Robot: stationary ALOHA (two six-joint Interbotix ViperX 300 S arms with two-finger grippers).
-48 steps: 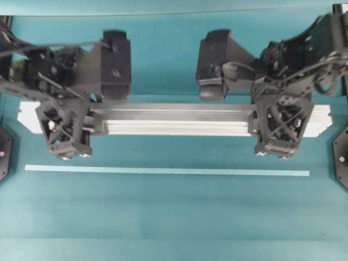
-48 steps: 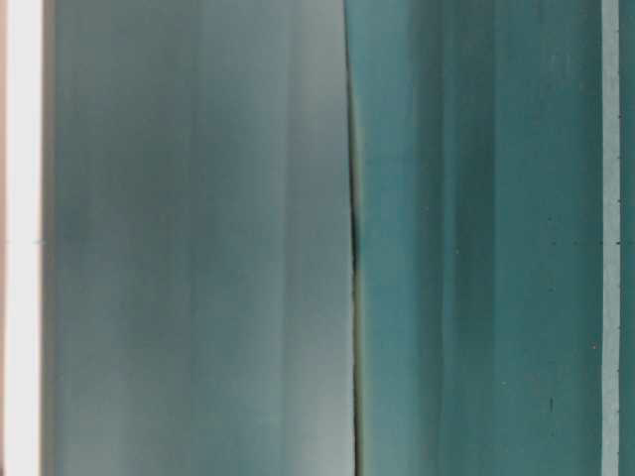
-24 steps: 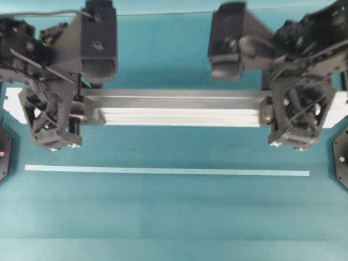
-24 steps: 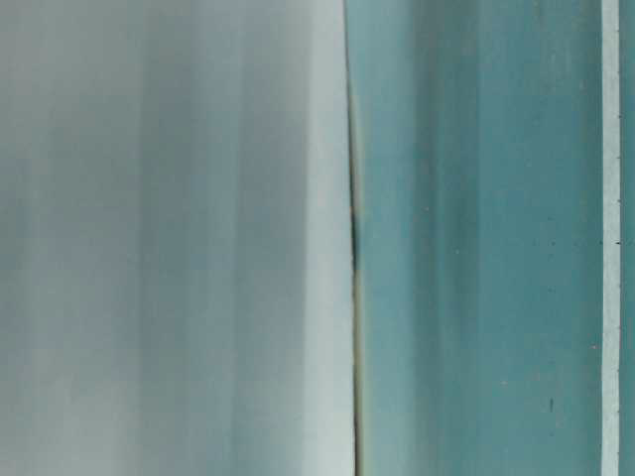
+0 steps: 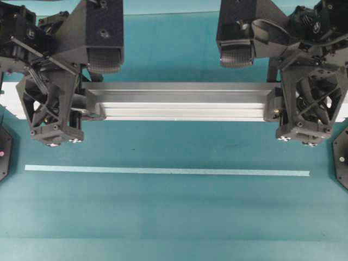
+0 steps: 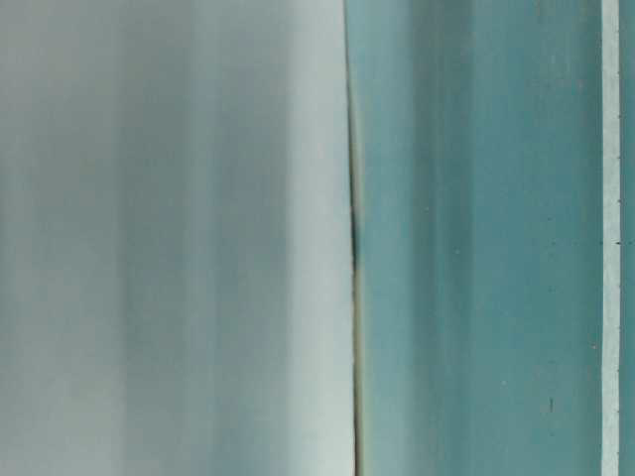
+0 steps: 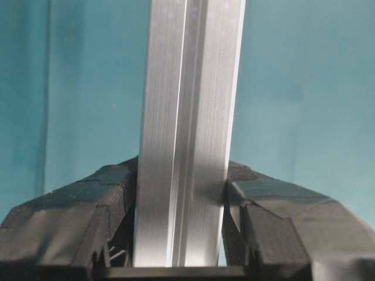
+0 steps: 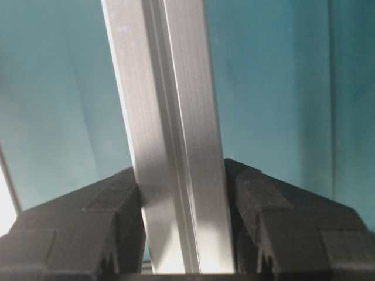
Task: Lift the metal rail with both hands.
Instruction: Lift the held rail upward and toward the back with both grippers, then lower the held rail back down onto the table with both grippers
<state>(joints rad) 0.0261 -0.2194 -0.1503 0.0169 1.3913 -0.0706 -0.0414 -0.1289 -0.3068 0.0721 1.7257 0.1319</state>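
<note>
Room: I see bare teal table (image 5: pixel 174 217) below the rail, crossed only by the tape (image 5: pixel 167 171); it lies parallel to the rail and well apart from it.
Edges: both arms crowd the top corners of my overhead view; table-level view is too blurred for me to read.
Rail (image 5: pixel 179 102): long axis runs left to right across the overhead view, grooves lengthwise, held between the two grippers.
Left gripper (image 7: pixel 179 202): jaws narrow, clamped on the rail's sides near its left end.
Right gripper (image 8: pixel 181 196): jaws narrow, gripping the rail near its right end.
Writing: I can read none.
</note>
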